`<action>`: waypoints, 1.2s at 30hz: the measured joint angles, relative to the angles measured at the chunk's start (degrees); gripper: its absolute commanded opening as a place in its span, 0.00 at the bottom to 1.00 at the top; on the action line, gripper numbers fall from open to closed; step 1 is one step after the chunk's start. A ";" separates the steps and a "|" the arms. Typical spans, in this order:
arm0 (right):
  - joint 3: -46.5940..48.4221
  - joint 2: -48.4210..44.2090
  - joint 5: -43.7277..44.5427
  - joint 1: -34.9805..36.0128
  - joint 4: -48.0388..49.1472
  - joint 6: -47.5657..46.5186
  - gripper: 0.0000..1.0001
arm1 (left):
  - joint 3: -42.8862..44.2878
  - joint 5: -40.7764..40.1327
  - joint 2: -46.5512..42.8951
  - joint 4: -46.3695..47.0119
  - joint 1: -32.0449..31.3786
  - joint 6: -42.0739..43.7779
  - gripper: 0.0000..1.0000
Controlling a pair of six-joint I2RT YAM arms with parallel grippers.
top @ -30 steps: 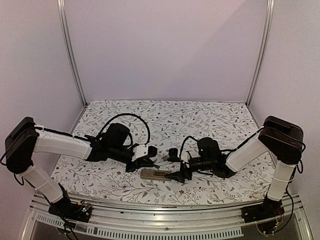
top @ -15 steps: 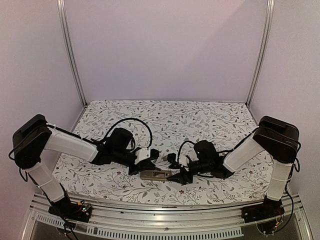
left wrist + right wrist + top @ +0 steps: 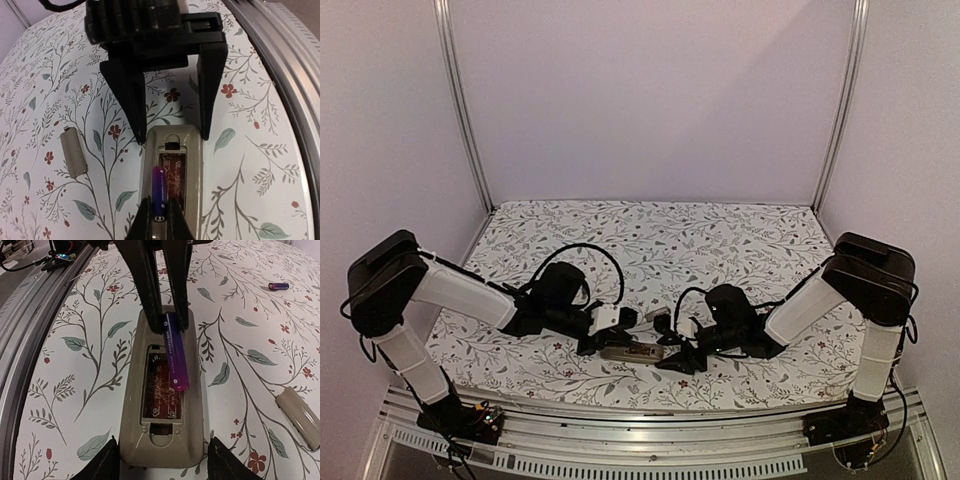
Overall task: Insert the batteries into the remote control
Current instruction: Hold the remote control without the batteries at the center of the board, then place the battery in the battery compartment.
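The jaws of the left gripper (image 3: 159, 214) are pressed onto a purple battery (image 3: 175, 355), which is pinched by one end. The jaws of the right gripper (image 3: 162, 462) are half spread and appear to be set against both long sides of the remote control (image 3: 132, 405) at its right end, clamping it.

The remote control is found close to the near edge of the tabletop (image 3: 75, 315), about midway along it, back upward with its recess uncovered. Its long axis is laid parallel to that edge, so each arm can meet it end-on. It is judged to be clamped so that it cannot slide while a cell is pushed in.

The battery is held over the recess, its long axis roughly in line with the remote's but tilted. The free end is pointed down towards the right gripper; whether it touches the recess floor cannot be told. The slant is judged to let one end be seated first.

Farther from the near edge, near the remote but apart from it, the grey cover (image 3: 301, 417) is laid flat. Farthest in, the second battery (image 3: 278, 286) is seen lying well apart.
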 measured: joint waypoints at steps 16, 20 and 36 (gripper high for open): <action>0.20 0.39 -0.98 0.00 -0.02 -0.48 0.46 | -2.21 -0.92 2.49 4.76 -1.14 -2.01 0.00; 0.15 0.39 -1.03 -0.02 0.00 -0.52 0.43 | -2.34 -2.03 2.89 6.03 -1.31 -3.91 0.00; 0.11 0.46 -1.16 -0.09 0.11 -0.61 0.35 | -4.00 -3.08 5.55 13.44 -1.95 -6.27 0.00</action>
